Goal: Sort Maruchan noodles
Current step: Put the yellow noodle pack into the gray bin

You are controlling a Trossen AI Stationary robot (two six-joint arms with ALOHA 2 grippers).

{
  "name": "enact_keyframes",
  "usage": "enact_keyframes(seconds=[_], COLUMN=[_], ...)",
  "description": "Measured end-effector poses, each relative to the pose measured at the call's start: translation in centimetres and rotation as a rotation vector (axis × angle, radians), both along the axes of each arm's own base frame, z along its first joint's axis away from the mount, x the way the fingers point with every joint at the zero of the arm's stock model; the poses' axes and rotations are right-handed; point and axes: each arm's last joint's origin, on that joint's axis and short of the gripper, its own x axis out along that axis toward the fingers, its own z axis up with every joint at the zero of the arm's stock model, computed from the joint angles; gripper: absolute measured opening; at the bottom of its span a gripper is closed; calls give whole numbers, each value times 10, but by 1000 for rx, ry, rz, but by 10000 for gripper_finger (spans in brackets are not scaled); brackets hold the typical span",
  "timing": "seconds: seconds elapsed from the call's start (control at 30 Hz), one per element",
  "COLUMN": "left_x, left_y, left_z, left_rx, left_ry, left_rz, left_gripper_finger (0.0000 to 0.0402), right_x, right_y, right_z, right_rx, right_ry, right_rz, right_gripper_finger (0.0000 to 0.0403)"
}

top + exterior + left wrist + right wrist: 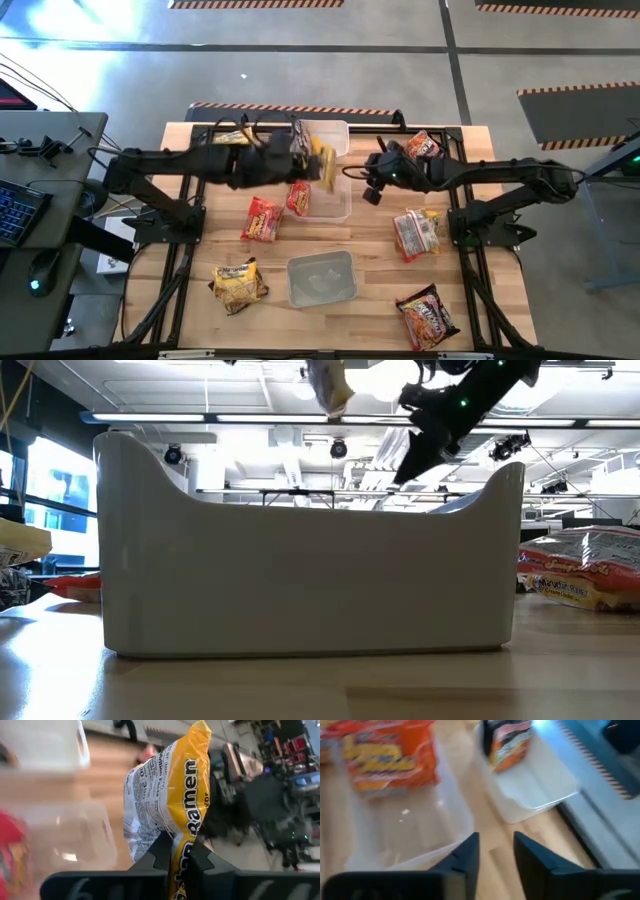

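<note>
A wooden table is seen from above, with two dark robot arms reaching in from either side and ramen packets scattered among three clear plastic tubs. The left gripper is clenched on a yellow ramen packet, pinching its lower edge so the packet stands up between the fingers; from above, that packet hangs over the far tubs near the middle of the table, lifted clear of the wood, probably so it can be dropped into whichever tub collects yellow ones. The right gripper hovers just beside those tubs with its fingers apart and nothing between them, apparently free to fetch another packet. An orange-red packet lies in the middle tub, while the near tub looks empty. More packets lie loose on the wood: a red one, a yellow one, and several on the right side, apparently unsorted.
</note>
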Motion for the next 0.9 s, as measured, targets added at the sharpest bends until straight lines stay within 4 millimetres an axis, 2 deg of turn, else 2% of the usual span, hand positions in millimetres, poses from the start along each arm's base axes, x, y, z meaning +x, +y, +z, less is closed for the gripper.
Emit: enact_keyframes(seconds=[0.17, 0.37, 0.53, 0.7, 0.9], left_x=[4, 17, 21, 30, 39], left_y=[-45, -107, -149, -174, -185], left_z=[-16, -49, -78, -85, -90], left_rx=[-117, -267, -328, -371, -402], left_ry=[6, 18, 83, 188, 322], left_rz=[6, 21, 54, 73, 139], left_gripper_finger=[5, 5, 5, 5, 5], right_x=[-2, -9, -20, -32, -42], right_y=[-4, -8, -12, -18, -24], right_z=[0, 7, 18, 27, 31], right_rx=[4, 10, 13, -4, 8], right_ry=[31, 7, -25, -36, -44], right_rz=[99, 129, 137, 130, 110], right_gripper_finger=[12, 20, 3, 4, 1])
